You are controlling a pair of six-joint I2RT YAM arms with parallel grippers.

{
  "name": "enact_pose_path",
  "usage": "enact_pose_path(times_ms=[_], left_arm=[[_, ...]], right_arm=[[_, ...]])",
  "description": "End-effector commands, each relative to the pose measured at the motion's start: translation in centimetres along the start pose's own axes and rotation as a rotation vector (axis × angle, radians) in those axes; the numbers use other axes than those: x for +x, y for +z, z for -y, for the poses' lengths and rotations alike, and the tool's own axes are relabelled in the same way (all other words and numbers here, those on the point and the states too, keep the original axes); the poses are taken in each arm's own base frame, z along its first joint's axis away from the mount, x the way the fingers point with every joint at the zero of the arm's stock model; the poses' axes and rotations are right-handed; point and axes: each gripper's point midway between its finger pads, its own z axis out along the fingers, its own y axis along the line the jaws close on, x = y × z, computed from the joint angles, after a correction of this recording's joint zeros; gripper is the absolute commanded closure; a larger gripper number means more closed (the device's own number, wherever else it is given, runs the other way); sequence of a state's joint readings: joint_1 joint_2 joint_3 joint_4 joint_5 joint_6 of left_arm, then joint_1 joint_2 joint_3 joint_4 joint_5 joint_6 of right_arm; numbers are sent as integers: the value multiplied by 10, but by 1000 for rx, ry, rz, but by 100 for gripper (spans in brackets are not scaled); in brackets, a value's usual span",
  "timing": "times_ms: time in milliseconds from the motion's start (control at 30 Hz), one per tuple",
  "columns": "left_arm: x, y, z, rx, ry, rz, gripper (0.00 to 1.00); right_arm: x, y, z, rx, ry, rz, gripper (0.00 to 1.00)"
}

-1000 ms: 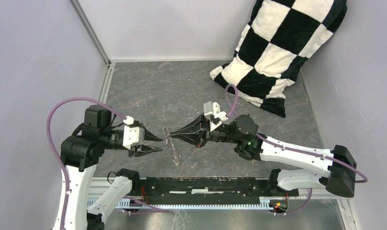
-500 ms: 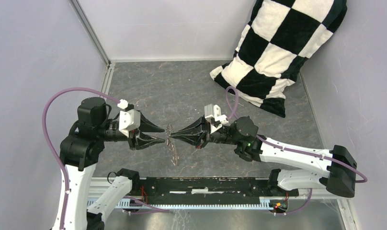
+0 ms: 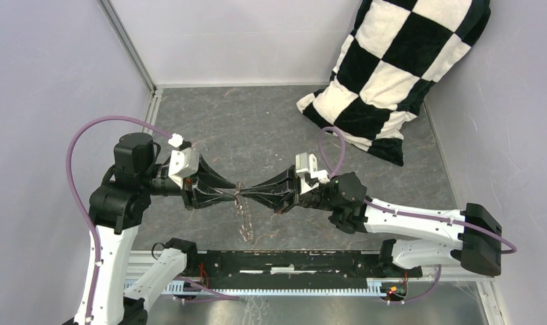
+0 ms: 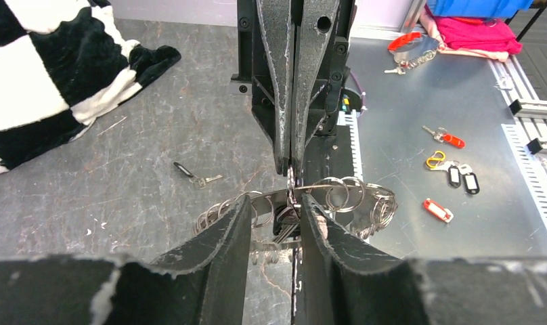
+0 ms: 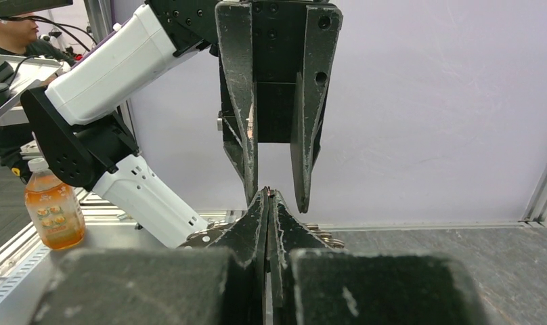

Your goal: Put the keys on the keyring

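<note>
The keyring (image 4: 344,193), a big wire hoop strung with many small split rings, hangs above the table from my right gripper (image 4: 289,166), which is shut on its wire. In the top view the keyring (image 3: 244,218) dangles below the two meeting grippers. My left gripper (image 4: 276,200) faces the right one tip to tip, jaws open and straddling the hoop. A black-headed key (image 4: 284,221) hangs between its fingers, close to the right-hand one; I cannot tell if it is threaded on. A second small black-headed key (image 4: 195,177) lies loose on the grey table.
A black-and-white checkered cushion (image 3: 392,74) leans in the back right corner. Enclosure walls close three sides. Past the table's near edge, coloured key tags (image 4: 448,177) lie on a metal surface, and an orange drink bottle (image 5: 53,213) stands beyond the left arm.
My left gripper has moved slightly up at the keyring. The right gripper has barely moved with the ring.
</note>
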State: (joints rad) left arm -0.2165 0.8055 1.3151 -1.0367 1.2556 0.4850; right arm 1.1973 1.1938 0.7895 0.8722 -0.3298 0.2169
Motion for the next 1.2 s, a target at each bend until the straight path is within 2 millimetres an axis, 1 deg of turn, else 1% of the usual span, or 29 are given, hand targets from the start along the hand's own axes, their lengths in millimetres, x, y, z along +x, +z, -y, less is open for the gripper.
enact_pose_path(times_ms=[0, 200, 400, 433, 467, 533, 567, 633, 667, 700, 733, 767, 800, 833, 867, 900, 933, 967, 1000, 1133, 1167], left_arm=[[-6, 2, 8, 50, -40, 30, 63], [-9, 1, 10, 50, -36, 34, 72], [-4, 0, 8, 27, -8, 21, 91], [-3, 0, 8, 24, 5, 16, 95], [0, 0, 6, 19, 12, 6, 97], [5, -2, 5, 10, 43, -21, 98], [9, -3, 6, 9, 57, -36, 98], [14, -4, 7, 13, 65, -62, 98], [16, -5, 8, 15, 76, -70, 98], [17, -5, 8, 17, 88, -76, 98], [18, -6, 8, 16, 101, -82, 98], [19, -6, 8, 15, 111, -86, 98], [20, -6, 7, 14, 122, -89, 98], [20, -7, 7, 13, 133, -92, 98], [21, -7, 6, 12, 140, -94, 98], [21, -7, 5, 11, 149, -97, 98], [21, -7, 4, 11, 157, -100, 98], [22, -7, 4, 11, 163, -105, 98], [22, -8, 4, 11, 172, -110, 98], [25, -8, 4, 19, 180, -126, 98], [25, -9, 4, 19, 184, -128, 98]], right_arm=[[-26, 7, 0, 26, -60, 109, 99], [-22, 8, 1, 50, -73, 106, 99], [-23, 4, 4, 76, -80, 94, 99], [-21, 4, 5, 80, -80, 78, 97], [-21, 4, 6, 85, -86, 67, 89], [-20, 1, 8, 92, -99, 23, 73], [-19, 0, 9, 86, -110, -10, 67], [-21, 1, 10, 35, -132, -88, 54], [-16, 1, 11, 13, -131, -152, 49], [-18, 3, 12, -21, -144, -199, 44], [-7, 2, 12, -46, -143, -283, 41], [-3, 2, 10, -82, -145, -349, 38], [-3, 5, 12, -99, -157, -397, 37], [7, 3, 12, -117, -145, -469, 37], [7, 5, 11, -141, -152, -502, 37], [9, 6, 13, -146, -149, -543, 38], [15, 4, 15, -148, -143, -591, 40], [15, 5, 16, -154, -153, -615, 42], [19, 3, 16, -164, -144, -651, 44], [17, 5, 15, -197, -155, -696, 50], [19, 5, 15, -203, -154, -712, 52]])
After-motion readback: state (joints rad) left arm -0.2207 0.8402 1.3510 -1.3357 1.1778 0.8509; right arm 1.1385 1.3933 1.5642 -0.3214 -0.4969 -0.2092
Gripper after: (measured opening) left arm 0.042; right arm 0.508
